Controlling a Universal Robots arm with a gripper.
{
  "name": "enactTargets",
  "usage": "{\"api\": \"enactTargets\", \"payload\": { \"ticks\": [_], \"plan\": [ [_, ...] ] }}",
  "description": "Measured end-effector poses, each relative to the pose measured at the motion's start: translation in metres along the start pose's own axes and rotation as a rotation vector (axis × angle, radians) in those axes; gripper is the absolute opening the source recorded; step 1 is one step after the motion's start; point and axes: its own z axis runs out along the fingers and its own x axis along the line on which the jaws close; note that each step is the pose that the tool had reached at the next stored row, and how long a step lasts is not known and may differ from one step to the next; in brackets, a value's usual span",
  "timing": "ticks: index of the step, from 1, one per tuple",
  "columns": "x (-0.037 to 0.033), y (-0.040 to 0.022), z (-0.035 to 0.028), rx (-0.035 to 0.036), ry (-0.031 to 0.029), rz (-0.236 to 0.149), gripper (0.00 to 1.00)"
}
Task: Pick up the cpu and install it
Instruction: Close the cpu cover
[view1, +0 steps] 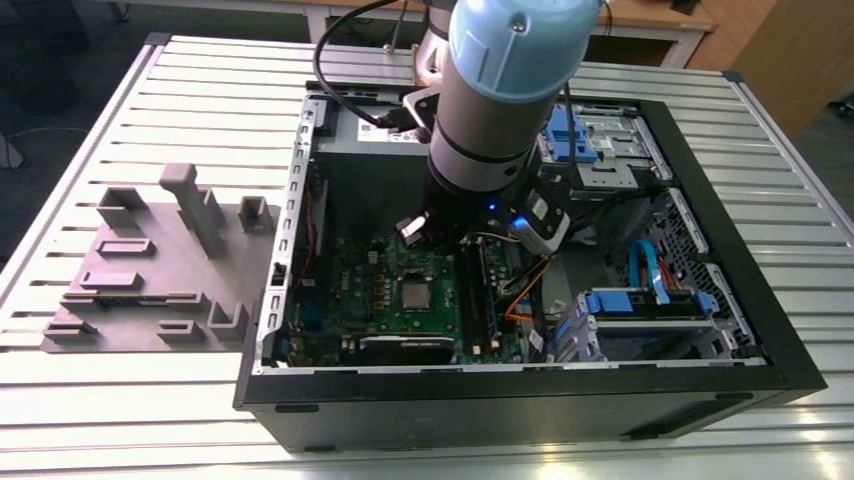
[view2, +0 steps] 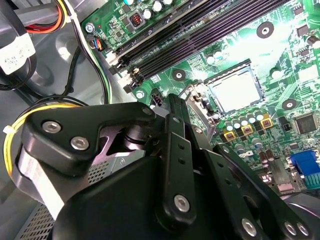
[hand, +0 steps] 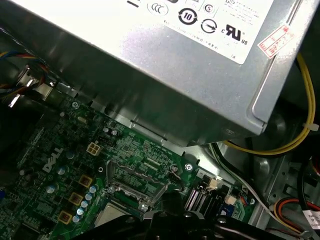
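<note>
The cpu lies flat in the socket in the middle of the green motherboard, silvery top up. In the second wrist view the cpu sits inside the metal socket frame, just past the tips of my gripper. The black fingers stand close together with nothing between them. In the first wrist view the socket's raised metal frame and a pale corner of the cpu show. The arm hangs over the open computer case, above the board's back part.
The black case stands open on a slatted metal table. A grey plastic tray lies at the exterior view's left. The silver power supply, memory slots, loose cables and blue drive cages crowd the socket.
</note>
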Motion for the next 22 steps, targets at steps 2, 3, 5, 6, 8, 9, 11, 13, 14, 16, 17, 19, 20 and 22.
{"api": "enactTargets", "payload": {
  "ticks": [2,3,5,6,8,9,11,13,14,16,17,19,20,22],
  "plan": [
    [0.0002,-0.0003,0.0000,-0.0001,-0.0001,0.000,0.10],
    [0.0004,-0.0008,-0.0001,-0.0001,-0.0001,0.000,0.10],
    [0.0012,-0.0023,-0.0005,0.0000,0.0000,0.000,0.10],
    [0.0016,-0.0031,-0.0006,0.0000,0.0000,0.000,0.10],
    [0.0020,-0.0036,-0.0007,-0.0001,-0.0001,0.000,0.10],
    [0.0020,-0.0036,-0.0007,-0.0001,-0.0001,0.000,0.10],
    [0.0019,-0.0037,-0.0007,-0.0001,0.0000,0.000,0.10],
    [0.0020,-0.0037,-0.0007,-0.0001,0.0000,0.000,0.10],
    [0.0020,-0.0038,-0.0008,-0.0001,0.0000,0.000,0.10],
    [0.0023,-0.0044,-0.0009,-0.0001,0.0000,0.000,0.10],
    [0.0025,-0.0048,-0.0009,-0.0001,0.0000,-0.001,0.10],
    [0.0029,-0.0054,-0.0011,-0.0002,0.0003,-0.002,0.10],
    [0.0028,-0.0054,-0.0010,-0.0003,0.0002,-0.002,0.10],
    [0.0028,-0.0054,-0.0011,-0.0002,0.0003,-0.002,0.10]
  ]
}}
